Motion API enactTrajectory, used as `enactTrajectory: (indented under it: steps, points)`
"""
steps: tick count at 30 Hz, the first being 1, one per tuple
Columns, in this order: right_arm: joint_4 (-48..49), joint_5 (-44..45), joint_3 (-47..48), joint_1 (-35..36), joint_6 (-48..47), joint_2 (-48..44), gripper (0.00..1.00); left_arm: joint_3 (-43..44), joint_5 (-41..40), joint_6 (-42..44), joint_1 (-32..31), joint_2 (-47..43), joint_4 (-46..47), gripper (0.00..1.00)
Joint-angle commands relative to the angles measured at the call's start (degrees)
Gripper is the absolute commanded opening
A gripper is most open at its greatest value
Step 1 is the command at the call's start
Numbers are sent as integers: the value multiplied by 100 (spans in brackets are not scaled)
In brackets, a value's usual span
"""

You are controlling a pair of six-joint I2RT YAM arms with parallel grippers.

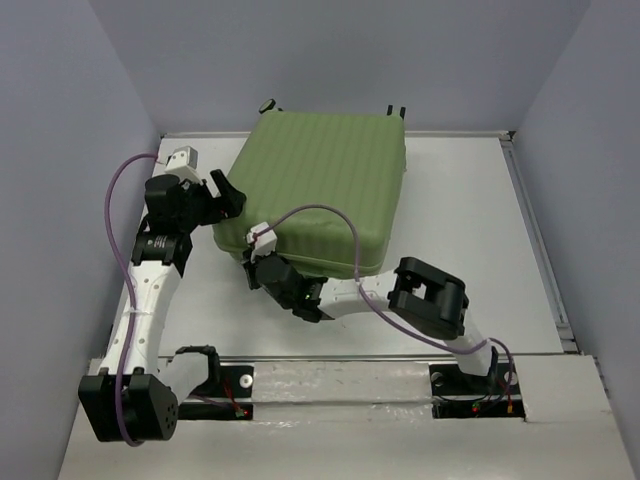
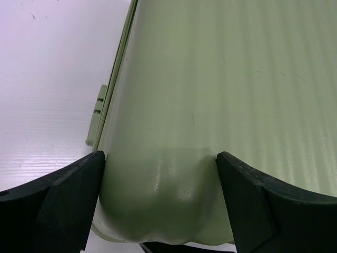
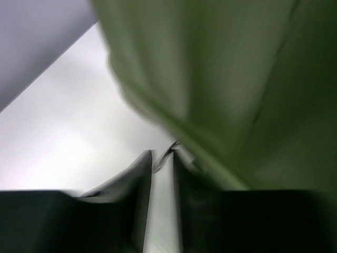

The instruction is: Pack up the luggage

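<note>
The large light-green hard-shell suitcase with ribbed lid (image 1: 320,180) lies closed and flat on the white table (image 1: 470,230), towards the back and turned slightly askew, its small black wheels (image 1: 268,104) at the far edge near the pale grey-blue back wall (image 1: 330,50). The left gripper (image 1: 228,193) sits at the suitcase's left side, its black fingers (image 2: 63,200) spread wide and straddling a rounded corner of the shell; the tips lie right against the green plastic, though I cannot tell whether they press on it. A small pale-green tab (image 2: 97,105) juts from the seam just beyond that corner. The right gripper (image 3: 163,158) is tucked low at the near left corner of the case, fingers drawn together to a thin slit; the wrist view is blurred, so whether anything is pinched there cannot be told. The right arm's thin purple cable (image 1: 320,207) arches over the near part of the lid, and the arm itself stretches across the table in front of the case
</note>
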Motion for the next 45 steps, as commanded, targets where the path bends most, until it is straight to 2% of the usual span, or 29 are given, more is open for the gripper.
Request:
enactTrajectory:
  steps: [1,3,4,5,7,8,10,11,13,14,16,17,18,19,22,25,26,29,32,34,39,40,41,44,45]
  points:
    - [393,-889,-1102,466,438,-1228,51,-65,1150,-264,-256,-503,-795,95]
    - [-470,-896,-1454,537,761,-1869,73,-39,869,-264,-248,-547,-777,96]
    - [-945,-965,-1560,538,894,-2464,78,-4,729,-273,-239,-573,-760,97]
    - [-1959,-1088,-1674,538,1122,-2731,83,92,362,-273,-239,-617,-760,98]
    - [-3053,-1185,-1876,590,1308,-3511,89,294,-401,-282,-239,-705,-821,99]
    - [-3363,-1142,-1965,590,1309,-3786,90,356,-407,-273,-239,-740,-830,99]
    - [-3673,-923,-2149,590,1449,-4357,97,462,-1090,-265,-221,-767,-848,99]
    - [-3927,-731,-2194,590,1476,-4891,99,488,-1223,-247,-221,-758,-830,99]
    - [-4191,-563,-2107,310,1432,-5325,100,576,-1338,-151,-212,-645,-847,99]
    - [-4541,-83,-2037,161,1397,-5657,100,637,-1303,-107,-204,-461,-908,99]
    - [-4859,54,-1852,-829,1327,-5984,100,629,-928,-27,-204,-180,-910,99]
    - [-4869,-190,-1834,-1356,1292,-5986,100,629,-925,-27,-204,-117,-866,99]
    - [-4861,-410,-1825,-2344,1256,-6099,100,542,-490,-45,-204,-64,-796,99]
    - [-4861,-604,-1790,-2789,1230,-6109,100,506,-286,-71,-204,-3,-734,99]
    - [-4913,-1393,-1536,-4019,1072,-5741,100,322,-20,-106,-204,120,-584,99]
    - [-4913,-1834,-1220,-4462,958,-5084,100,-72,356,-203,-212,129,-295,99]
    - [-4913,-1836,-1131,-4463,940,-4898,100,-74,358,-229,-212,129,-294,99]
    - [-4721,-2721,-903,-4578,870,-4301,100,-442,753,-387,-265,69,12,96]
    - [-4309,-3712,-771,-4578,720,-3886,98,-1065,929,-615,-659,-177,276,92]
    - [-4254,-4067,-569,-4578,650,-3623,94,-1347,877,-808,-1063,-370,452,92]
    - [-4289,-5954,650,-4578,483,-2402,86,-2174,316,-2107,-2976,-1231,1313,91]
    - [-4289,-5958,836,-4578,483,-2261,86,-2175,314,-2110,-2981,-1233,1315,91]
    - [-4307,-6315,1030,-4578,483,-2129,86,-2166,123,-2328,-3381,-1372,1402,91]
    - [-4560,-6765,1838,-4700,465,-1645,86,-1974,-247,-2593,-3955,-1479,1516,91]
    - [-4614,-6950,2014,-4701,465,-1540,86,-1885,-335,-2663,-4322,-1453,1525,90]
